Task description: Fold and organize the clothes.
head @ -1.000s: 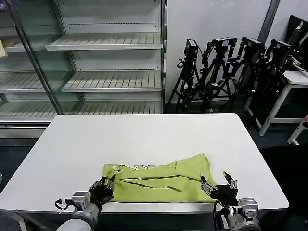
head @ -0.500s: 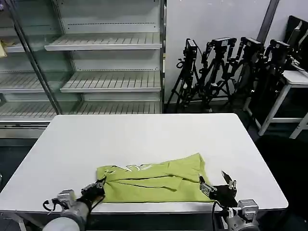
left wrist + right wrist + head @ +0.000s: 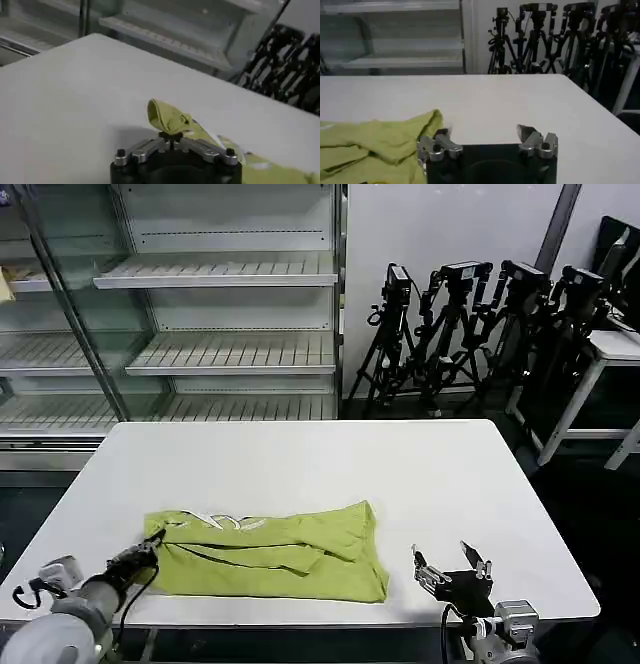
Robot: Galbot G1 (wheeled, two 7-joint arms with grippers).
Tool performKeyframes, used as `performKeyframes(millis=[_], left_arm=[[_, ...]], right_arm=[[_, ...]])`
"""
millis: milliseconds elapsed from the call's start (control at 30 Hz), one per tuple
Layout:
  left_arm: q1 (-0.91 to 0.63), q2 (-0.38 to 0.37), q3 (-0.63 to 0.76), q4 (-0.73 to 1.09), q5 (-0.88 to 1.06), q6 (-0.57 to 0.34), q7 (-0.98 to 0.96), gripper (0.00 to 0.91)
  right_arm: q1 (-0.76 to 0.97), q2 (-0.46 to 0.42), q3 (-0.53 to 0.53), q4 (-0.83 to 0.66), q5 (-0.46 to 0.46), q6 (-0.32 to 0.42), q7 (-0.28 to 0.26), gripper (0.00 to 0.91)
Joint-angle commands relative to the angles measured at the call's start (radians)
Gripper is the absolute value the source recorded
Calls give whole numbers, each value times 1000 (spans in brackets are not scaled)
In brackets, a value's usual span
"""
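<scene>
the left tool (image 3: 150, 546) sits low at the near left of the tabletop (image 3: 300, 454), its fingers pressed together on the left corner of the shirt (image 3: 270, 549). in the left wrist view the pinched corner stands up as a small curled fold of thin, soft lime cloth above the closed tips (image 3: 171, 135).

the shirt lies on the near half of the tabletop, left of centre, as a long, low band running left to right. its fabric is plain and matte, with soft creases and a loose flap folded over along the middle. a pale strip at the collar shows on its far edge. its near edge runs close to the near edge of the tabletop, and its right end is a fairly straight, rounded fold.

the tabletop is smooth, white and rectangular with rounded corners. the whole far half is bare, and so is the stretch to the right of the shirt.

the right tool (image 3: 452, 569) hovers at the near right, its two metal fingers spread wide and holding nothing. it is near the right end of the shirt but apart from it; in the right wrist view the cloth lies just beyond one finger (image 3: 436, 145), with bare white surface in front of the other.

beyond the tabletop stand slatted shelves (image 3: 215, 349) on the far left and a row of black tripods (image 3: 470, 334) on the far right.
</scene>
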Motion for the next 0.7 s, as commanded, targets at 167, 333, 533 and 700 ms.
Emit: performKeyframes(millis=[167,333,533,700], left_arm=[[-72,-114,154,-153,-388,-5,-13,30],[-136,-207,286,-134,-369,-6,-10,30],[-213,-273,418,-79,-304,-12,-8,30],[-254,-305,514,-2,-194,-11,-5,30]], right_arm=[[-13,12,-6,-11,-6,8,-1,907],[-23,11,-8,-12,-13,12,-3,907],[-26,11,3,-21,-12,17,-5,907],[-26,10,1,-27,-12,21,-8,907]])
